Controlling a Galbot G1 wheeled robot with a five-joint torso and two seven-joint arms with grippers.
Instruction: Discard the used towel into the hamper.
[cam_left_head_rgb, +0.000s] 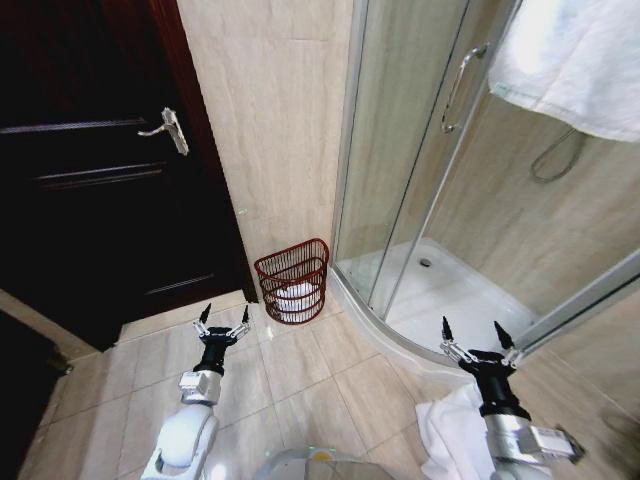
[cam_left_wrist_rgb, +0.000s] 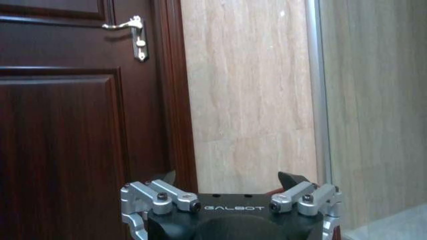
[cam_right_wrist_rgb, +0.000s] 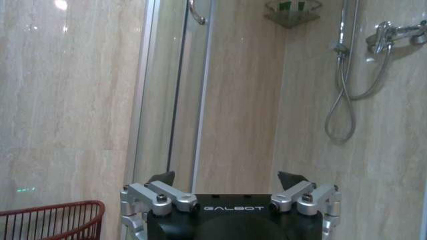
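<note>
Empty, both spread claws, left (cam_left_head_rgb: 224, 316) and right (cam_left_head_rgb: 470, 334), face the red-brown wire hamper (cam_left_head_rgb: 292, 279) and the shower, respectively.

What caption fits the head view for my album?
Both grippers, left and right, open near the red wire hamper, beside the glass shower.

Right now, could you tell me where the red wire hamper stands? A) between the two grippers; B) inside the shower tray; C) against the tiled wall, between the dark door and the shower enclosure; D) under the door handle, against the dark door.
C: the hamper stands on the floor against the beige wall, with the dark door on one side and the shower enclosure on the other, beyond both grippers.
</note>
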